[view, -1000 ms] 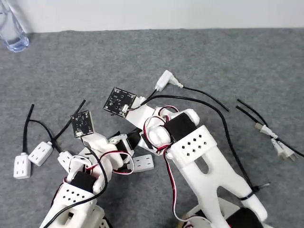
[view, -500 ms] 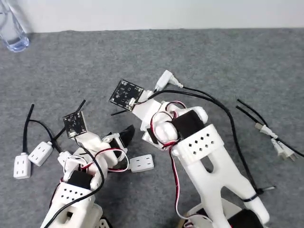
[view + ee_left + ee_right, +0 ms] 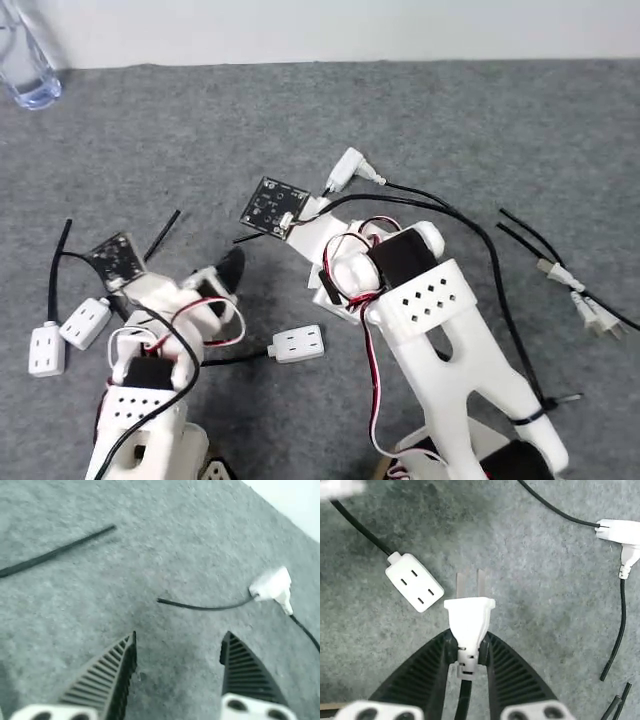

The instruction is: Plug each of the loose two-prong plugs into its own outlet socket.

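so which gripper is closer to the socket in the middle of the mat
Right. The right gripper, shut on a plug, has the middle socket just beside that plug's prongs. The left gripper hangs open over bare mat, farther from it.

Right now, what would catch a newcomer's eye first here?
The white plug pinched in the right gripper, its two prongs pointing out beside a white socket lying on the grey mat. Next, the left gripper hanging open over bare mat, with a second plug lying farther off.
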